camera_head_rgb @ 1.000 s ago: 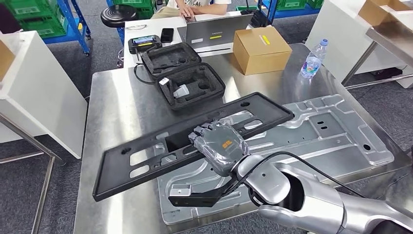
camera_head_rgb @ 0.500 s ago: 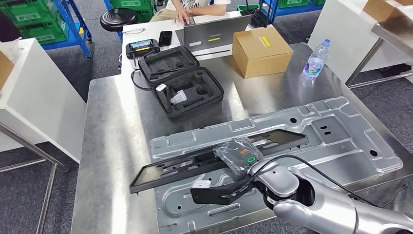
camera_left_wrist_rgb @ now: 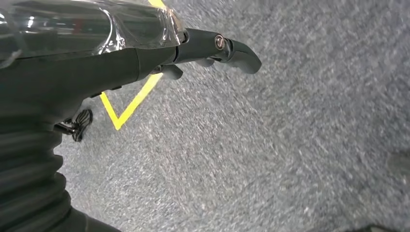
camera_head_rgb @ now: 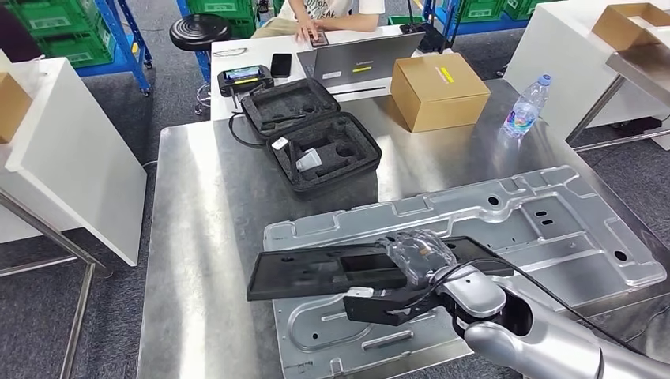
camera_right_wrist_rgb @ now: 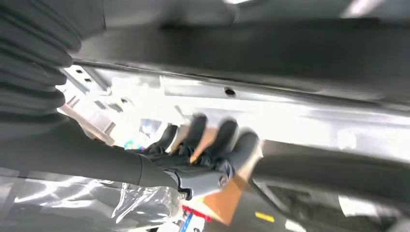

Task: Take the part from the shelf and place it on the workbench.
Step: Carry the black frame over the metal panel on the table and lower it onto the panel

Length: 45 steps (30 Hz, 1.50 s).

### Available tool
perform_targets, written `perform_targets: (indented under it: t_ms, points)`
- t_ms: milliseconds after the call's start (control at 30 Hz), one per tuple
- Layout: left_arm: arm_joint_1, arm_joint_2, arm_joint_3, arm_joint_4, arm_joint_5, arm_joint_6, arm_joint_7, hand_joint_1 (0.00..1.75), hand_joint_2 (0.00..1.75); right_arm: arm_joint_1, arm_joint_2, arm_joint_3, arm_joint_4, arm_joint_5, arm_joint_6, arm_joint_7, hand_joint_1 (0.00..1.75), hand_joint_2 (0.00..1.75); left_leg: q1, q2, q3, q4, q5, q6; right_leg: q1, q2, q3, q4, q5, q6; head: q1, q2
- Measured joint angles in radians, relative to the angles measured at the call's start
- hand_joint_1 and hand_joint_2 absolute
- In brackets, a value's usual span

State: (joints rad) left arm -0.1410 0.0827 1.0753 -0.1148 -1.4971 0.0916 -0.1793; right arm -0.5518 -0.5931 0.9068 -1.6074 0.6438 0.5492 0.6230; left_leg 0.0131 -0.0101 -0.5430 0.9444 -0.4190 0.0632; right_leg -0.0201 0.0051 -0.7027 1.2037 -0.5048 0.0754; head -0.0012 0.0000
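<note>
The part is a long black plastic frame [camera_head_rgb: 332, 272] with cut-outs. It lies almost level, low over the near left of a big stamped silver panel [camera_head_rgb: 553, 229] on the steel workbench [camera_head_rgb: 205, 237]. My right hand [camera_head_rgb: 419, 253], wrapped in clear film, grips the frame near its middle from my side. In the blurred right wrist view its dark fingers [camera_right_wrist_rgb: 208, 140] curl by the black frame [camera_right_wrist_rgb: 270, 43] with the bright panel behind. My left hand [camera_left_wrist_rgb: 193, 53] hangs over grey carpet and holds nothing, its thumb stretched out.
Farther back on the bench are an open black foam case [camera_head_rgb: 316, 142], a cardboard box [camera_head_rgb: 438, 87] and a water bottle [camera_head_rgb: 525, 106]. A person sits at a laptop [camera_head_rgb: 363, 59] behind. White shelf units stand at the left [camera_head_rgb: 63, 158] and far right.
The black frame has swung from steeply tilted to nearly flat and come down toward the silver panel, still in my right hand. The camera has shifted slightly too.
</note>
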Motion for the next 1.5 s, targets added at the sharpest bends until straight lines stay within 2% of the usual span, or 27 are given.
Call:
perform_targets:
  t_ms: [67, 133, 267, 333, 400, 433, 467, 500, 567, 633, 733, 800, 833, 900, 933, 967, 1000, 1033, 1100, 1167, 1233, 1300, 1333, 1400, 1433, 1467, 1500]
  points:
    - [-0.002, 0.000, 0.011, 0.000, 0.002, 0.012, 0.005, 0.00, 0.00, 0.006, -0.006, -0.017, 0.001, 0.007, 0.000, 0.000, 0.00, 0.00, -0.002, -0.001, 0.005, 0.001, -0.005, -0.005, 0.000, 0.000, 0.076, -0.155, 0.068, -0.005, 0.000, 0.000]
    - [-0.005, 0.000, 0.021, 0.000, 0.004, 0.022, 0.007, 0.00, 0.00, 0.008, -0.008, -0.034, 0.001, 0.014, 0.001, 0.000, 0.00, 0.00, -0.007, -0.001, 0.007, 0.002, -0.011, -0.014, 0.004, 0.000, 0.122, -0.247, 0.097, -0.013, 0.000, 0.000]
    - [-0.008, 0.000, 0.038, 0.000, 0.004, 0.044, 0.015, 0.00, 0.00, 0.007, -0.009, -0.058, -0.004, 0.024, -0.004, 0.000, 0.00, 0.00, -0.003, 0.001, 0.001, 0.017, -0.027, -0.035, 0.006, 0.000, 0.126, -0.260, 0.100, -0.036, 0.000, 0.000]
    - [-0.009, 0.001, 0.045, 0.000, 0.003, 0.056, 0.020, 0.00, 0.00, 0.001, -0.008, -0.066, -0.012, 0.027, -0.014, 0.000, 0.00, 0.00, 0.000, 0.002, -0.042, 0.109, -0.079, -0.046, 0.003, -0.001, 0.128, -0.262, 0.101, -0.045, -0.002, 0.000]
    - [-0.008, 0.002, 0.052, 0.000, 0.003, 0.066, 0.031, 0.00, 0.00, -0.005, -0.006, -0.069, -0.021, 0.026, -0.037, 0.000, 0.00, 0.00, 0.001, 0.003, -0.113, 0.257, -0.141, -0.054, 0.003, -0.002, 0.128, -0.262, 0.100, -0.048, -0.004, 0.000]
    - [-0.007, 0.002, 0.054, 0.000, 0.002, 0.069, 0.037, 0.00, 0.00, -0.009, -0.005, -0.069, -0.027, 0.026, -0.054, 0.000, 0.00, 0.00, 0.001, 0.003, -0.140, 0.306, -0.153, -0.056, 0.004, -0.002, 0.128, -0.261, 0.099, -0.048, -0.004, 0.000]
    - [-0.007, 0.002, 0.057, 0.000, 0.002, 0.071, 0.042, 0.00, 0.00, -0.015, -0.002, -0.069, -0.034, 0.025, -0.073, 0.000, 0.00, 0.00, 0.002, 0.003, -0.148, 0.315, -0.144, -0.057, 0.004, -0.002, 0.129, -0.261, 0.098, -0.048, -0.004, 0.000]
    - [-0.007, 0.003, 0.060, 0.000, 0.001, 0.073, 0.046, 0.00, 0.00, -0.023, 0.000, -0.068, -0.042, 0.025, -0.091, 0.000, 0.00, 0.00, 0.003, 0.003, -0.134, 0.278, -0.117, -0.058, 0.003, -0.001, 0.130, -0.261, 0.098, -0.048, -0.004, 0.000]
    - [-0.009, 0.004, 0.065, 0.000, 0.000, 0.078, 0.052, 0.00, 0.00, -0.045, 0.006, -0.068, -0.060, 0.025, -0.125, 0.000, 0.00, 0.00, 0.003, 0.005, -0.065, 0.124, -0.044, -0.054, 0.004, -0.001, 0.134, -0.261, 0.095, -0.044, -0.004, 0.000]
    - [-0.012, 0.005, 0.069, 0.000, 0.000, 0.081, 0.057, 0.00, 0.00, -0.065, 0.011, -0.067, -0.077, 0.024, -0.152, 0.000, 0.00, 0.00, -0.002, 0.006, -0.018, 0.019, -0.006, -0.044, 0.008, 0.000, 0.137, -0.260, 0.092, -0.036, -0.003, 0.000]
    - [-0.010, 0.004, 0.072, 0.000, -0.001, 0.081, 0.063, 0.00, 0.00, -0.082, 0.017, -0.065, -0.096, 0.021, -0.183, -0.001, 0.00, 0.00, -0.006, 0.004, -0.013, 0.006, -0.002, -0.023, 0.008, 0.000, 0.138, -0.259, 0.089, -0.022, -0.001, 0.000]
    - [-0.011, 0.004, 0.073, 0.000, -0.002, 0.075, 0.068, 0.00, 0.00, -0.088, 0.020, -0.065, -0.107, 0.007, -0.205, -0.004, 0.00, 0.00, -0.004, 0.003, -0.008, 0.003, 0.003, -0.009, 0.006, -0.001, 0.123, -0.221, 0.061, -0.013, 0.000, 0.000]
    - [-0.011, 0.004, 0.073, 0.000, -0.003, 0.069, 0.073, 0.00, 0.00, -0.090, 0.022, -0.065, -0.111, -0.003, -0.218, -0.006, 0.00, 0.00, -0.003, 0.003, -0.006, 0.001, 0.006, -0.004, 0.005, -0.001, 0.101, -0.170, 0.030, -0.011, 0.001, 0.000]
    - [-0.011, 0.004, 0.073, 0.000, -0.005, 0.056, 0.085, 0.00, 0.00, -0.091, 0.026, -0.063, -0.116, -0.021, -0.237, -0.009, 0.00, 0.00, -0.004, 0.003, -0.007, 0.002, 0.005, 0.000, 0.005, -0.001, 0.034, -0.024, -0.039, -0.008, 0.002, 0.000]
    - [-0.010, 0.004, 0.073, 0.000, -0.006, 0.051, 0.092, 0.00, 0.44, -0.091, 0.029, -0.061, -0.117, -0.025, -0.242, -0.009, 0.00, 0.00, -0.005, 0.003, -0.007, 0.002, 0.005, 0.000, 0.005, -0.001, 0.008, 0.032, -0.057, -0.008, 0.002, 0.000]
    - [-0.010, 0.004, 0.073, 0.000, -0.006, 0.045, 0.100, 0.00, 0.87, -0.091, 0.031, -0.058, -0.119, -0.028, -0.245, -0.010, 0.00, 0.00, -0.006, 0.003, -0.007, 0.003, 0.005, 0.000, 0.005, -0.001, -0.003, 0.053, -0.056, -0.009, 0.002, 0.000]
    - [-0.010, 0.004, 0.073, 0.000, -0.006, 0.040, 0.109, 0.00, 1.31, -0.093, 0.034, -0.056, -0.120, -0.030, -0.248, -0.011, 0.00, 0.00, -0.006, 0.002, -0.006, 0.003, 0.005, 0.000, 0.005, -0.001, 0.008, 0.029, -0.034, -0.010, 0.002, 0.000]
    - [-0.010, 0.004, 0.072, 0.000, -0.006, 0.035, 0.118, 0.00, 1.75, -0.096, 0.037, -0.054, -0.122, -0.032, -0.250, -0.011, 0.00, 0.00, -0.006, 0.001, -0.004, 0.003, 0.004, -0.001, 0.005, -0.001, 0.038, -0.034, 0.001, -0.012, 0.002, 0.000]
    - [-0.010, 0.004, 0.070, 0.000, -0.006, 0.025, 0.134, 0.00, 1.75, -0.108, 0.043, -0.051, -0.123, -0.035, -0.255, -0.013, 0.00, 0.00, -0.008, -0.001, -0.003, 0.004, 0.001, -0.005, 0.007, -0.001, 0.111, -0.184, 0.062, -0.019, 0.002, 0.000]
    - [-0.010, 0.004, 0.065, 0.000, -0.006, 0.016, 0.146, 0.00, 1.75, -0.118, 0.048, -0.045, -0.125, -0.036, -0.260, -0.014, 0.00, 0.00, -0.011, -0.001, -0.006, 0.006, 0.000, -0.013, 0.012, -0.001, 0.141, -0.251, 0.080, -0.026, 0.002, 0.000]
    - [-0.009, 0.005, 0.060, 0.000, -0.006, 0.009, 0.155, 0.00, 1.75, -0.125, 0.054, -0.038, -0.126, -0.037, -0.263, -0.015, 0.00, 0.00, -0.010, -0.001, -0.008, 0.005, 0.000, -0.023, 0.013, -0.001, 0.140, -0.254, 0.083, -0.035, 0.002, 0.000]
    - [-0.008, 0.006, 0.056, 0.000, -0.006, 0.004, 0.161, 0.00, 1.75, -0.133, 0.060, -0.033, -0.127, -0.039, -0.266, -0.015, 0.00, 0.00, -0.007, 0.000, -0.021, 0.032, -0.022, -0.034, 0.011, -0.002, 0.139, -0.258, 0.088, -0.046, 0.000, 0.000]
    - [-0.009, 0.007, 0.053, 0.000, -0.006, 0.002, 0.164, 0.00, 1.75, -0.136, 0.063, -0.031, -0.128, -0.040, -0.267, -0.016, 0.00, 0.00, -0.005, 0.001, -0.040, 0.076, -0.050, -0.039, 0.009, -0.003, 0.139, -0.260, 0.090, -0.051, -0.001, 0.000]
    - [-0.008, 0.009, 0.046, 0.000, -0.006, 0.000, 0.168, 0.00, 1.75, -0.139, 0.069, -0.026, -0.128, -0.042, -0.269, -0.016, 0.00, 0.00, -0.003, 0.003, -0.103, 0.221, -0.121, -0.049, 0.009, -0.004, 0.136, -0.260, 0.092, -0.056, -0.004, 0.000]
    - [-0.007, 0.010, 0.044, 0.000, -0.006, -0.002, 0.169, 0.00, 1.75, -0.139, 0.070, -0.022, -0.128, -0.043, -0.270, -0.016, 0.00, 0.00, -0.002, 0.003, -0.132, 0.286, -0.145, -0.052, 0.009, -0.005, 0.135, -0.259, 0.092, -0.057, -0.004, 0.000]
    - [-0.006, 0.010, 0.041, 0.000, -0.006, -0.003, 0.170, 0.00, 1.75, -0.138, 0.072, -0.018, -0.128, -0.044, -0.270, -0.016, 0.00, 0.00, -0.002, 0.003, -0.145, 0.319, -0.151, -0.054, 0.009, -0.005, 0.134, -0.259, 0.093, -0.057, -0.004, 0.000]
    - [-0.005, 0.010, 0.039, 0.000, -0.006, -0.004, 0.170, 0.00, 1.75, -0.138, 0.072, -0.015, -0.128, -0.044, -0.270, -0.016, 0.00, 0.00, -0.001, 0.003, -0.137, 0.307, -0.137, -0.054, 0.009, -0.005, 0.134, -0.259, 0.093, -0.057, -0.004, 0.000]
